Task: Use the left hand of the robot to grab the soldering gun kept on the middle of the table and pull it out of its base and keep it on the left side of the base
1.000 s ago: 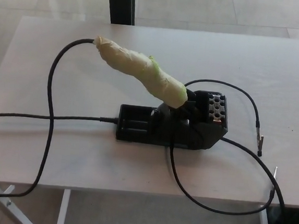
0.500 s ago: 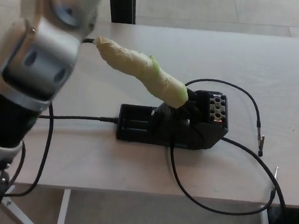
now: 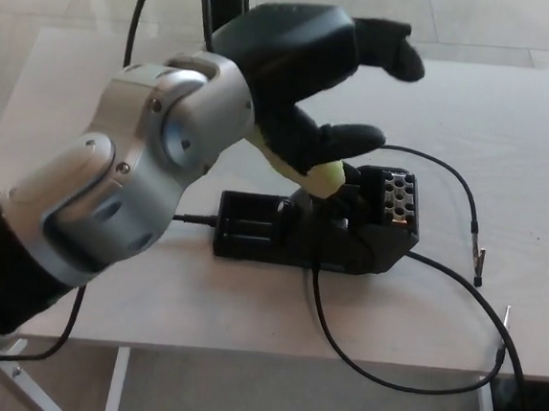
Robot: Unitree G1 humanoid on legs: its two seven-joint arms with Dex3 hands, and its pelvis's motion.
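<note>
- The left hand (image 3: 300,73) is over the middle of the table (image 3: 513,121), its fingers (image 3: 389,47) spread apart and holding nothing.
- Its silver forearm (image 3: 131,193) comes in from the lower left and hides much of the table's left half.
- The gun (image 3: 323,174) sits in its base (image 3: 316,230) at the table's middle, leaning up and to the left. Only the yellow-green end of its taped handle shows, just below the hand's lower finger; the rest is hidden behind the hand.
- Whether that finger touches the handle cannot be told.
- The base is black, with an open tray on its left and a block of round holes (image 3: 398,195) on its right.
- A black cable (image 3: 414,372) loops from the base toward the table's front edge and off to the right.
- A thinner lead (image 3: 467,198) curves from behind the base to a small clip (image 3: 478,267) on the right.
- Another cable (image 3: 196,219) plugs into the base's left end.
- No brand, label or writing can be read anywhere.
- The right hand is out of view.
</note>
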